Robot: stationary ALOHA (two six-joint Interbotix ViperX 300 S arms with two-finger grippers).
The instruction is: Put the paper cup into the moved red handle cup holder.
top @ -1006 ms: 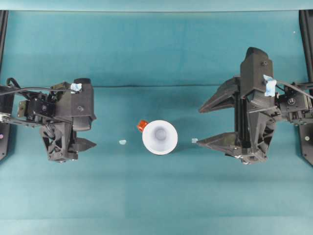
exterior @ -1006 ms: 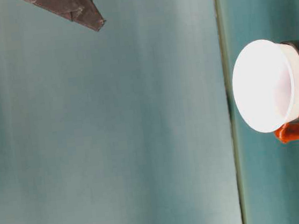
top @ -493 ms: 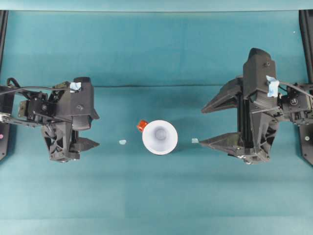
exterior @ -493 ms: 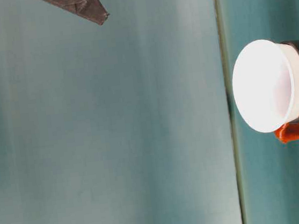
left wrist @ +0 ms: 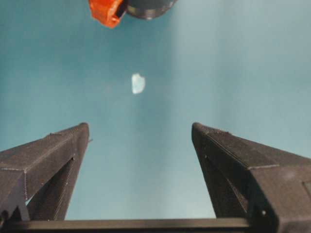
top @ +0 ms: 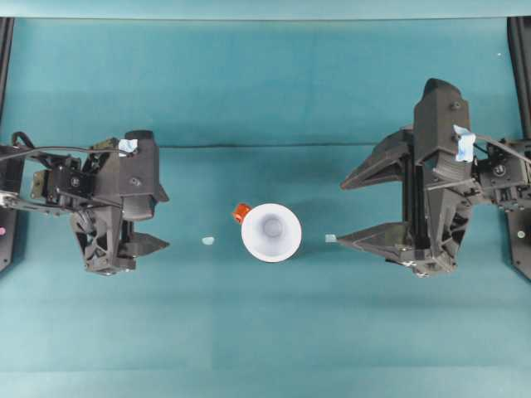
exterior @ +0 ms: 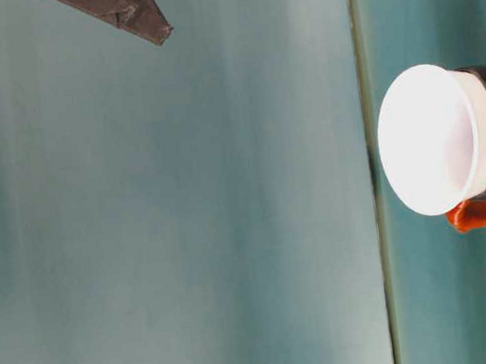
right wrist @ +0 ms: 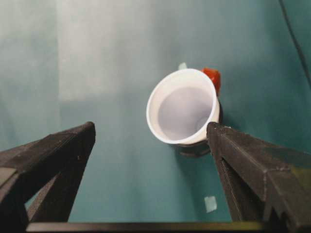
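A teal cloth covers the tabletop (top: 265,332), with a faint crease running across it behind the arms; black frame rails stand at its left and right edges. In the table-level view the backdrop is a plain pale teal wall. No brand, label or readable writing shows anywhere; small blue-white tape pieces sit on both arms.

The paper cup (top: 271,232) sits upright inside the red handle cup holder (right wrist: 197,148) at the tabletop's middle, its white rim flaring wider than the glossy black body below. The holder's red-orange tab (top: 241,212) sticks out toward the left arm's side and back.

The left tool (left wrist: 138,133) is well apart from the cup, its jaws parted and holding nothing. The right tool (top: 340,211) is also well apart from the cup, jaws spread wide and empty.

Two small pale scraps (top: 207,241) lie on the cloth, one on each side of the cup
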